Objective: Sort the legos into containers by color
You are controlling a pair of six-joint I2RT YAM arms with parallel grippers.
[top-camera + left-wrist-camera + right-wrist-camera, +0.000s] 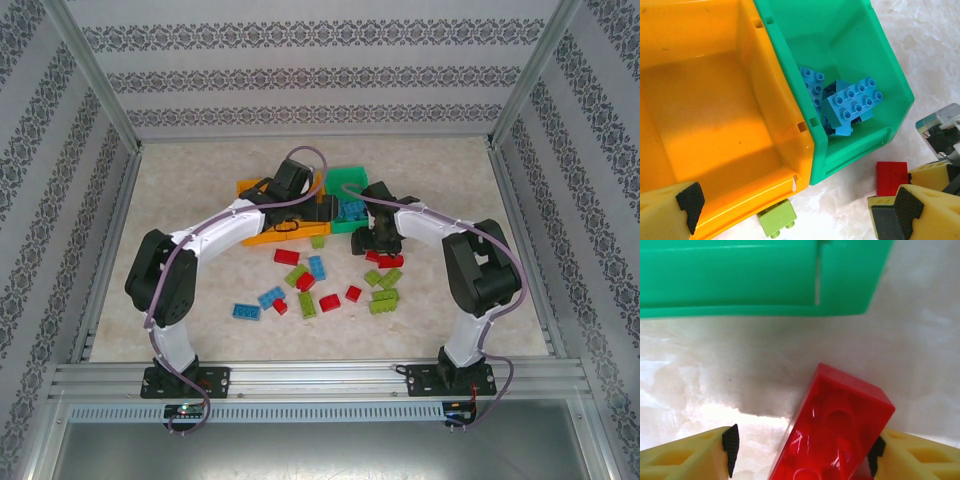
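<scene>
The green container (347,182) holds several blue legos (847,105). Beside it stands an orange container (782,100), partly under my left arm (225,230), and its inside looks bare. My left gripper (797,207) hangs open over that bin's near edge, where a lime green lego (777,217) lies on the table. My right gripper (805,452) is low on the table in front of the green container (755,285). A red lego (840,430) lies tilted between its fingers, against the right pad (877,455) and apart from the left one. The jaws stand open.
Loose red, blue and lime legos are scattered across the middle of the table, among them a red one (287,257), a blue one (246,311) and a green one (383,300). My right gripper (940,150) is close by the left one's right finger.
</scene>
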